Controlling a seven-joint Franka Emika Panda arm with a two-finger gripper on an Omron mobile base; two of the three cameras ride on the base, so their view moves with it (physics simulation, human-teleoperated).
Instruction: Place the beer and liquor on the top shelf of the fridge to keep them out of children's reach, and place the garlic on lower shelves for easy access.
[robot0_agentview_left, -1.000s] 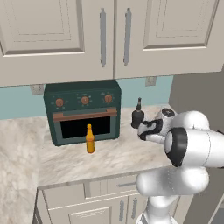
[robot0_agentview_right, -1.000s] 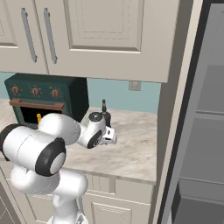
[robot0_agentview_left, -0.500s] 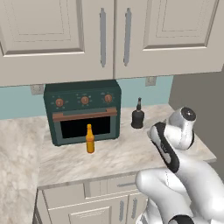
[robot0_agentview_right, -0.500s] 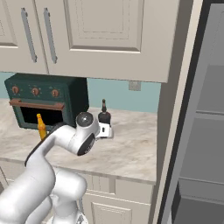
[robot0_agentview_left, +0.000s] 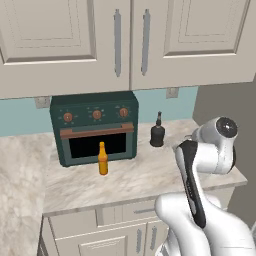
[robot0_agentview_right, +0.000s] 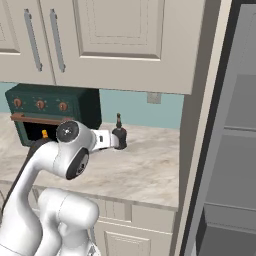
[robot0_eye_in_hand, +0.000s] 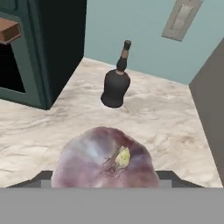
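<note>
The garlic (robot0_eye_in_hand: 103, 159), pale pinkish with a yellowish tip, looms large at the bottom of the hand view, and my gripper (robot0_eye_in_hand: 107, 177) is shut on it, with dark fingers (robot0_eye_in_hand: 43, 177) at its sides. Beyond it the squat black liquor (robot0_eye_in_hand: 115, 85) stands upright on the marble counter; it also shows at the counter's back (robot0_agentview_left: 157, 133) and just past my hand (robot0_agentview_right: 119, 136). In front of the oven stands the slim orange beer (robot0_agentview_left: 102, 159), partly hidden behind my arm in the right base view (robot0_agentview_right: 45, 134). The fridge (robot0_agentview_right: 235, 150) stands open at the right, with a grey shelf plate (robot0_agentview_right: 242, 129) high inside.
A dark green countertop oven (robot0_agentview_left: 95, 127) sits at the back left of the marble counter (robot0_agentview_left: 140, 177). Cream wall cabinets (robot0_agentview_left: 130, 40) hang above it. A tall cream panel (robot0_agentview_right: 202, 125) separates the counter from the fridge. A wall socket (robot0_eye_in_hand: 180, 19) is behind the liquor.
My arm's elbow has swung back away from the counter, while the hand stays near the liquor with the garlic in it. Neither bottle has moved.
</note>
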